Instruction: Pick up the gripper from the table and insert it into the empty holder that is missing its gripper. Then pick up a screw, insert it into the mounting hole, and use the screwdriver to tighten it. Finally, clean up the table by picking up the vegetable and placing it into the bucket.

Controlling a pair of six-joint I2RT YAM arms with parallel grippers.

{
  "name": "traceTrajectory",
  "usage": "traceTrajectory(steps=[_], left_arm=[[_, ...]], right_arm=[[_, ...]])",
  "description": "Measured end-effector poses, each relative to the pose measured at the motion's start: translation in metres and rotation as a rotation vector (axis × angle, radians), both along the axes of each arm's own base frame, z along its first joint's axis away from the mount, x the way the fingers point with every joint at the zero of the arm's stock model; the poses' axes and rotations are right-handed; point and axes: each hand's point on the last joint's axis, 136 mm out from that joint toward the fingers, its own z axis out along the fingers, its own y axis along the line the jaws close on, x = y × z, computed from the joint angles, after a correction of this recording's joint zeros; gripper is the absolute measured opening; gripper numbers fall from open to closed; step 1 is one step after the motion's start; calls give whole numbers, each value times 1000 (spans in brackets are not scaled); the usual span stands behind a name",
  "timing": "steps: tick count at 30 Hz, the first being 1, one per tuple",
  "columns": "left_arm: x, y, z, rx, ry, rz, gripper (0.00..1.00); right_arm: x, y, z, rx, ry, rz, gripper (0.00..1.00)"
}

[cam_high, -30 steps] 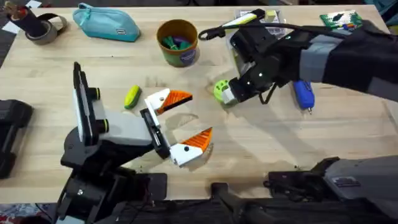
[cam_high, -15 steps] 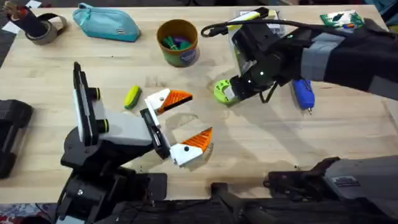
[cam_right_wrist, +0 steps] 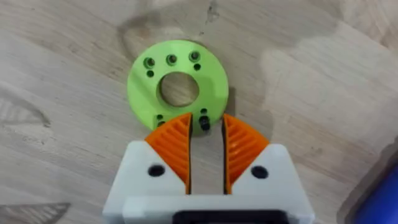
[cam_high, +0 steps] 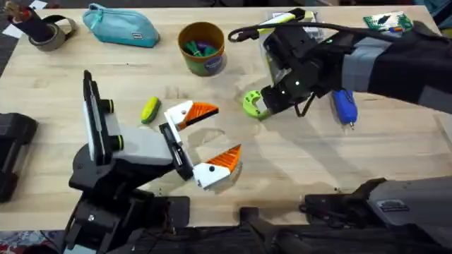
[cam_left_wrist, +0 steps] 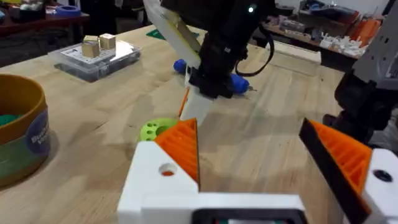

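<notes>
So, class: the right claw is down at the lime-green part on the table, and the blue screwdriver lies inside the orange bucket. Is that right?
Not quite. The right claw is indeed at the lime-green part on the table, but the overhead view shows the blue screwdriver lying on the table beside the right arm, well apart from the orange bucket, which holds green and purple items.

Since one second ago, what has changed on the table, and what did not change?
The right gripper at the lime-green gripper part closed partway. Its orange pads are still apart at the part's near edge, and the part lies flat on the wood. The left gripper, the vegetable, the bucket and the screwdriver stayed where they were.
</notes>
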Motion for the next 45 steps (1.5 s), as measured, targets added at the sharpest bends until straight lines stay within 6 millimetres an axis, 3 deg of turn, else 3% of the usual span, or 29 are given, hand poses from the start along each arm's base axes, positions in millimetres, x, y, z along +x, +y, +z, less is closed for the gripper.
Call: traceTrajectory(steps=[25, 36, 40, 45], left_arm=[[0, 0, 0, 0, 0, 0, 992], [0, 0, 0, 0, 0, 0, 992], [0, 0, 0, 0, 0, 0, 992], [0, 0, 0, 0, 1, 0, 992]], right_arm=[[-1, -1, -4, -7, 12, -3, 219], [0, 0, -6, -8, 15, -3, 100], [0, -1, -6, -12, 14, -6, 12], [0, -1, -6, -13, 13, -6, 8]])
